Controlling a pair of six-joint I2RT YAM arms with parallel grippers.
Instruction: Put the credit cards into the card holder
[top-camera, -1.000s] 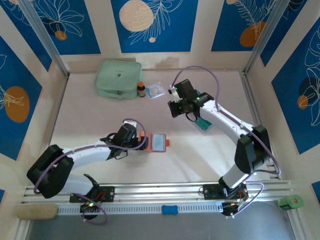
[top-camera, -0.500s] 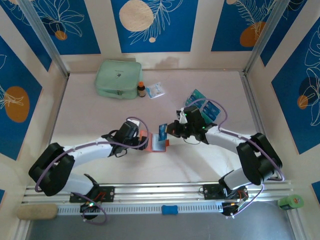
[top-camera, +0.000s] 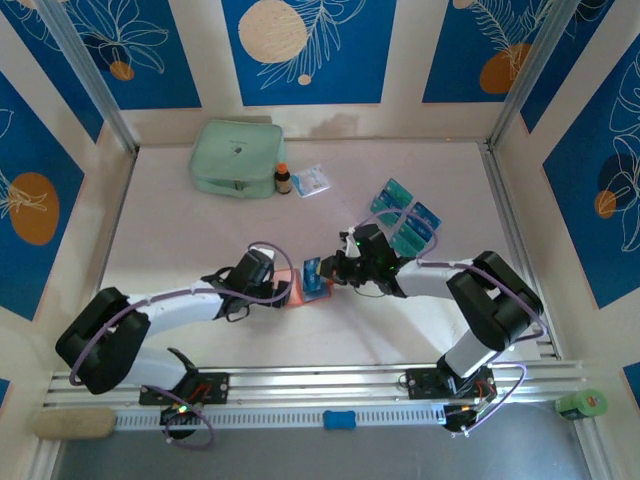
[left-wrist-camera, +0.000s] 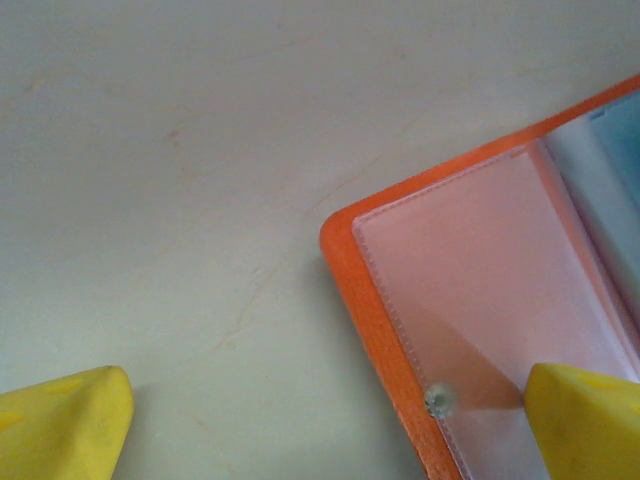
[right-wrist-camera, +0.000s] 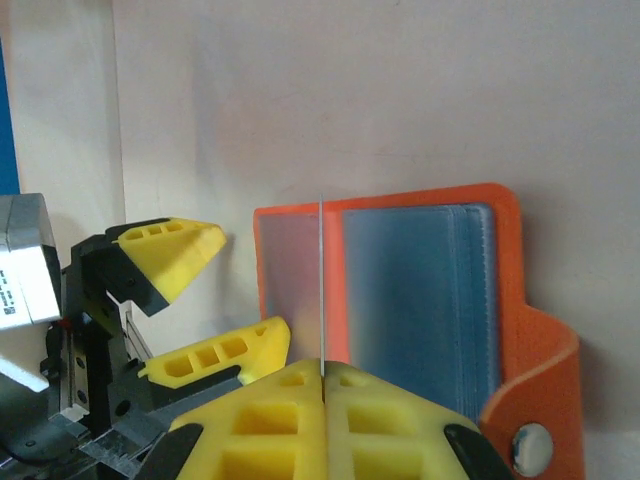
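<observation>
Where the top view looks down on the table (top-camera: 200, 240), the card holder (top-camera: 318, 294) lies open near the middle, between the two arms. The left gripper (top-camera: 284, 288) sits at its left edge with its fingers spread wide, gripping nothing. The right gripper (top-camera: 330, 270) reaches in from the right, pinched shut on a blue card (top-camera: 312, 270) held on edge over the holder. Loose cards (top-camera: 405, 218), teal and blue, lie close together to the upper right. A mint pouch (top-camera: 235, 158), a small bottle (top-camera: 282, 178) and a paper packet (top-camera: 312, 181) sit by the back wall.

From the left wrist, one yellow finger (left-wrist-camera: 65, 420) is over bare table. The other (left-wrist-camera: 585, 425) is over the holder's clear pocket (left-wrist-camera: 480, 300), beside the snap stud (left-wrist-camera: 438, 402).

From the right wrist, the closed fingers (right-wrist-camera: 270, 400) clamp the card (right-wrist-camera: 322, 280), seen as a thin upright line against the open holder (right-wrist-camera: 410, 300). The holder's snap tab (right-wrist-camera: 530, 440) is at the lower right.
</observation>
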